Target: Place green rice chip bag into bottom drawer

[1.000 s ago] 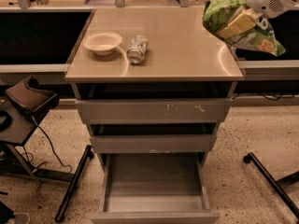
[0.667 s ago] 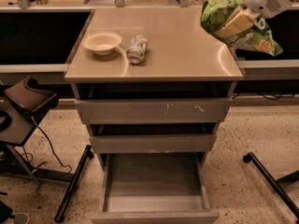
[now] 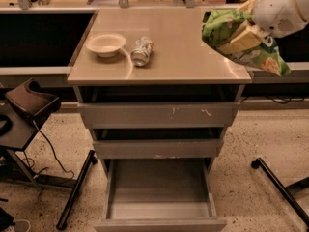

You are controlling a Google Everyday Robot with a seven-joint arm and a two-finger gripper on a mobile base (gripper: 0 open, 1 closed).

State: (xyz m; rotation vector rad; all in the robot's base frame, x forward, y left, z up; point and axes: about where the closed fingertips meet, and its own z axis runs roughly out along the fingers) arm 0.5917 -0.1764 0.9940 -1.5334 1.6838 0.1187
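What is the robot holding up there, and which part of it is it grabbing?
The gripper, up at the right over the counter edge, holds the green rice chip bag, pinched across its crumpled middle.

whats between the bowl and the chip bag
Camera view: a crushed can, just beside the bowl; then bare tabletop up to the chip bag, held by the gripper at upper right.

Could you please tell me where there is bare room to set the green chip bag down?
The open grey metal bottom drawer is bare between its walls. The beige countertop is free from the crushed silver can to its right edge, where the gripper hangs shut on the crinkly green rice chip bag. Crowded: the left side, white bowl beside can.
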